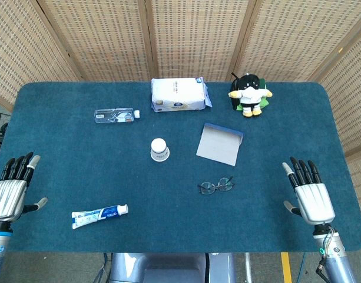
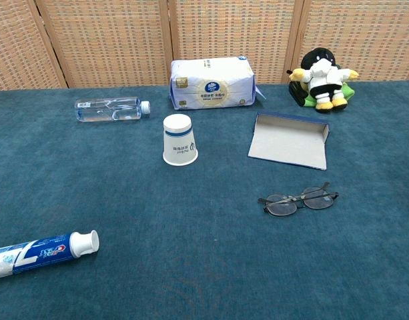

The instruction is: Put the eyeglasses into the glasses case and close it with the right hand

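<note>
right hand (image 1: 310, 199) hovers over the 4 o'clock edge of the worktop (image 1: 62, 147), fingers spread wide, holding nothing. left hand (image 1: 10, 191) mirrors it at 8 o'clock, also wide and empty. neither hand shows in the chest view

eyeglasses (image 1: 216, 187) lie folded on the blue cloth, a little toward 5 o'clock from centre, lenses down or flat — can't tell which from here. glasses case (image 1: 219, 144) sits just beyond them toward 1 o'clock, near but apart, lid open with its raised blue wall on the far side and the grey inside showing

other items: upturned paper cup (image 1: 159, 149) near centre, water bottle (image 1: 115, 115) lying at 10 o'clock, tissue pack (image 1: 179, 95) at 12, plush toy (image 1: 248, 94) at 1 o'clock, toothpaste tube (image 1: 99, 216) at 7 o'clock

step in hand, as i read it: nothing begun — glasses not yet touched, case still open and empty. next move calls for the right hand to travel toward 9 o'clock to the glasses and pinch the thin frame at the bridge or a temple; flat on cloth, it gives little to get fingers under. then a short carry toward 12 o'clock into the case tray, and the lid folded over
</note>
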